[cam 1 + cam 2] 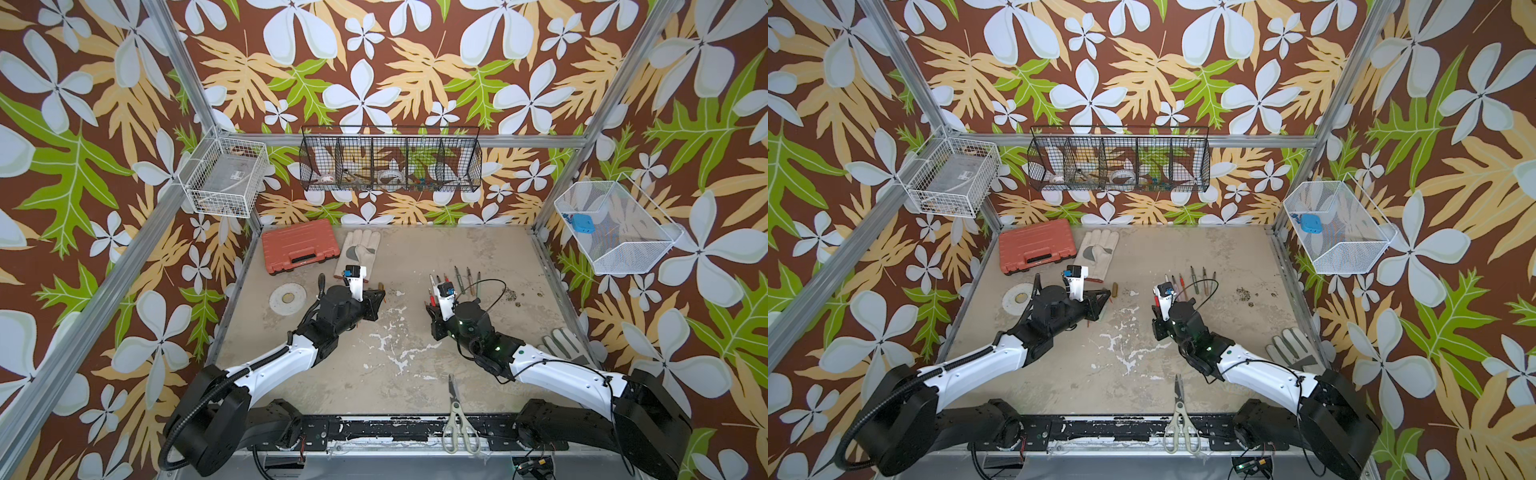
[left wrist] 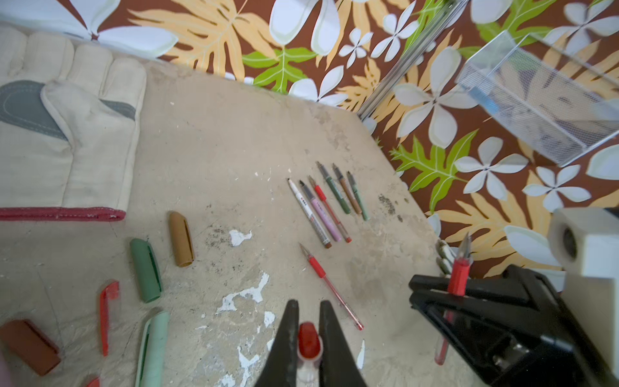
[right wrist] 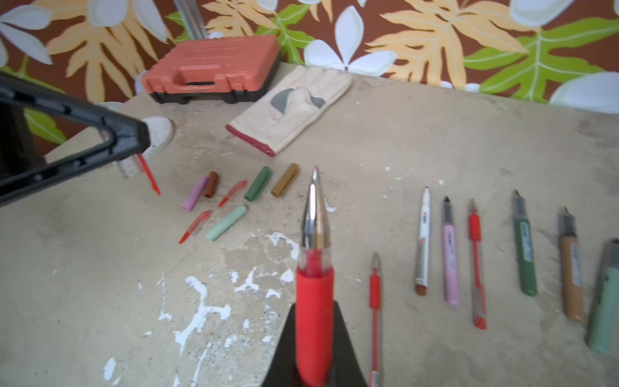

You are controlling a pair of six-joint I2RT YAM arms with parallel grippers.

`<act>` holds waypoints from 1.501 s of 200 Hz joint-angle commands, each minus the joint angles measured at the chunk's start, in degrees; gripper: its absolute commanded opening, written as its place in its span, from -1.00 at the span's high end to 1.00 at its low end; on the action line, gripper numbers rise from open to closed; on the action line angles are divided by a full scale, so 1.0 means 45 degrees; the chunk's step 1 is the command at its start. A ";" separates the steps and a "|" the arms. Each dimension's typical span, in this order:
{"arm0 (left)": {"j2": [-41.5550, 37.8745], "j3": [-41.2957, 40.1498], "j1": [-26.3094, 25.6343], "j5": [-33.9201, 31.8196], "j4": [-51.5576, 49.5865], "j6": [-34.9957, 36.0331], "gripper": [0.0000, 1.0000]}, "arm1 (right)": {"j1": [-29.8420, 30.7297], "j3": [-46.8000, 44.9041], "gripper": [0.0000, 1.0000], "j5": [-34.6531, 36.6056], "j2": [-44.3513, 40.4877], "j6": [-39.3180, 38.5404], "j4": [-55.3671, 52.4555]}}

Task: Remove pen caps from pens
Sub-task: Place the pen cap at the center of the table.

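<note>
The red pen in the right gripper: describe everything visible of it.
The red pen is a thin stick pen, uncapped: a shiny silver cone tip, a clear collar, then a red rubbery-looking grip sleeve; the left wrist view shows a clear barrel behind. The right gripper is shut on the sleeve, its black fingers on either side. Its tip points up off the table; nothing else visibly touches it.

Overhead stereo pair, two wrist close-ups
</note>
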 commanded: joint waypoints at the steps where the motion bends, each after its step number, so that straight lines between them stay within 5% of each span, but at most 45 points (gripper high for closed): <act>1: 0.0942 0.0518 -0.0059 -0.0129 -0.1305 0.0184 1.00 | -0.0471 -0.0117 1.00 0.0730 -0.0147 0.0917 -0.0541; 66: 0.4601 0.2907 -0.0140 -0.0072 -0.3968 0.0354 1.00 | -0.1275 -0.0564 1.00 0.1361 -0.0996 0.1370 -0.0718; 157: 0.6257 0.3900 -0.0158 -0.0263 -0.5081 0.0457 1.00 | -0.1336 -0.0699 1.00 0.1031 -0.1053 0.1510 -0.0506; 245: 0.6630 0.4217 -0.0158 -0.0487 -0.5412 0.0618 0.64 | -0.1374 -0.0762 1.00 0.0863 -0.1230 0.1527 -0.0411; 300: 0.5260 0.3412 -0.0158 -0.0159 -0.4359 0.0583 0.39 | -0.1392 -0.0828 1.00 0.0914 -0.1406 0.1454 -0.0394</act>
